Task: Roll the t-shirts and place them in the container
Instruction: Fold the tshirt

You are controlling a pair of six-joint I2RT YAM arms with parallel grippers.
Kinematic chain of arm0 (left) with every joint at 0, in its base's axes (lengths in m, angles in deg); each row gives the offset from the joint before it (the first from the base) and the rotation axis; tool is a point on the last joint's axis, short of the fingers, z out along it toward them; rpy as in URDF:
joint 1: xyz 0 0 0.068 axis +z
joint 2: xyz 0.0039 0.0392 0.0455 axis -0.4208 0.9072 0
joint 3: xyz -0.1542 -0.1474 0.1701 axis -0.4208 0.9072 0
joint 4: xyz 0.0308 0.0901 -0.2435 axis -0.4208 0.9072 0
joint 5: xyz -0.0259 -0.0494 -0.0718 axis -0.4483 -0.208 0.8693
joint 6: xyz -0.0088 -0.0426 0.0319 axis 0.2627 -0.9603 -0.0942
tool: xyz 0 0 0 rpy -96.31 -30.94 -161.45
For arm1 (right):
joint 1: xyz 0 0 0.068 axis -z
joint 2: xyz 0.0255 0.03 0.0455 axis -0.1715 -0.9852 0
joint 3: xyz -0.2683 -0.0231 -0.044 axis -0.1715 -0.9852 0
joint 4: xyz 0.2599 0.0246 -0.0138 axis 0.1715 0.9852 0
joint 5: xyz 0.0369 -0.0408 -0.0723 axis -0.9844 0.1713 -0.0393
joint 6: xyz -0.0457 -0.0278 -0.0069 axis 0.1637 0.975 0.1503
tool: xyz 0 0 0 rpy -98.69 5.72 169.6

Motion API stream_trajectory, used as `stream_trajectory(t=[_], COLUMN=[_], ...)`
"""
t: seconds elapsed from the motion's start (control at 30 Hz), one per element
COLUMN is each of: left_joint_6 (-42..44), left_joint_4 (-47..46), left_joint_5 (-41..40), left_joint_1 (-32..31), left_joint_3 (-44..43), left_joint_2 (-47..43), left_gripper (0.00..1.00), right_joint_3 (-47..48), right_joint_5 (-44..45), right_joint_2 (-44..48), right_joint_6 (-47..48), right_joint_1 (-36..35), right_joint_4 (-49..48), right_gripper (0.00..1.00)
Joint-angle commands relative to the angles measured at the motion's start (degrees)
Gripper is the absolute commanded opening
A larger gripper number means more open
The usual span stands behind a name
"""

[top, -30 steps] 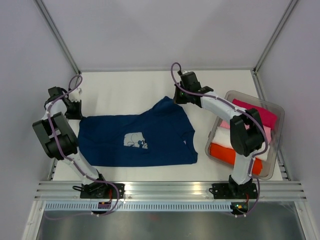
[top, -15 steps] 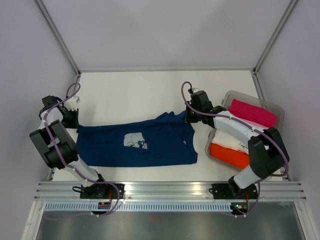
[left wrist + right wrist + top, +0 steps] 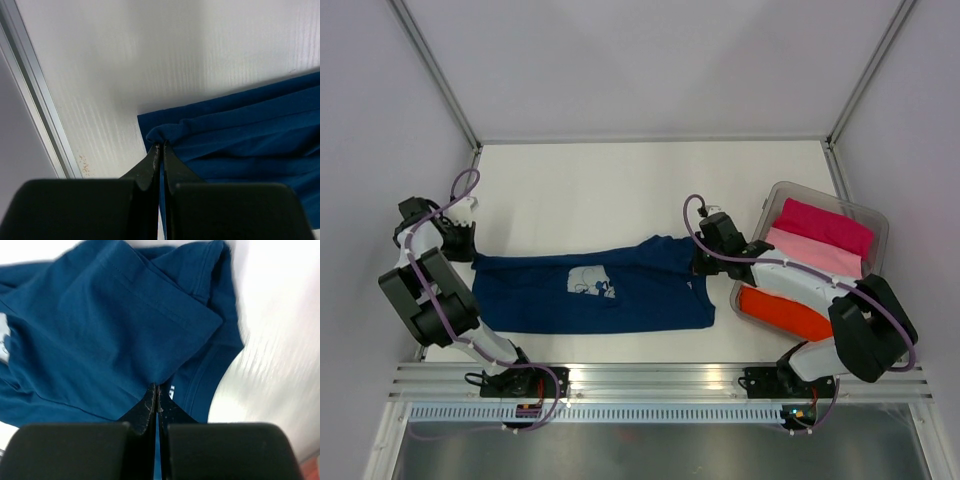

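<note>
A navy blue t-shirt (image 3: 590, 290) with a small white chest print (image 3: 590, 281) lies on the white table, its far part folded toward the near edge. My left gripper (image 3: 463, 247) is shut on the shirt's far left corner (image 3: 165, 132). My right gripper (image 3: 703, 262) is shut on the shirt's folded far right edge (image 3: 150, 340) near the collar. The jaws of both grippers are pressed together on the cloth. Magenta (image 3: 825, 225), pink (image 3: 815, 252) and orange (image 3: 785, 312) t-shirts lie folded in a clear bin.
The clear plastic bin (image 3: 876, 232) stands at the right of the table, close beside my right arm. A metal rail (image 3: 35, 100) runs along the table's left edge next to my left gripper. White walls enclose the table at the back and sides.
Both grippers have pulled the shirt's far edge toward the near side. The shirt is now folded into a narrower band. My right gripper moved down and right.
</note>
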Motion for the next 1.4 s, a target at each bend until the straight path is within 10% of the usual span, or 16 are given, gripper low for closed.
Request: stream_trajectory(t=[0.0, 0.93, 1.23, 1.37], left_joint_6=[3.6, 5.7, 8.0, 8.7], left_joint_4=[0.0, -0.6, -0.6, -0.3], left_joint_5=[1.6, -0.4, -1.5, -3.1], left_joint_1=[1.6, 3.8, 3.8, 3.8], left_joint_3=[0.4, 3.0, 4.4, 4.8], left_joint_2=[-0.6, 1.3, -2.6, -4.8], left_gripper=[0.02, 0.02, 0.35, 0.40], right_joint_3=[-1.3, -7.3, -6.8, -6.0], right_joint_5=[3.7, 7.4, 7.0, 6.5], right_joint_2=[1.7, 5.1, 4.1, 4.3], right_joint_6=[-2.2, -6.0, -5.4, -5.4], right_joint_1=[-1.2, -5.7, -5.9, -6.2], right_joint_4=[-1.5, 2.7, 2.7, 4.2], right_gripper=[0.00, 0.00, 0.00, 0.34])
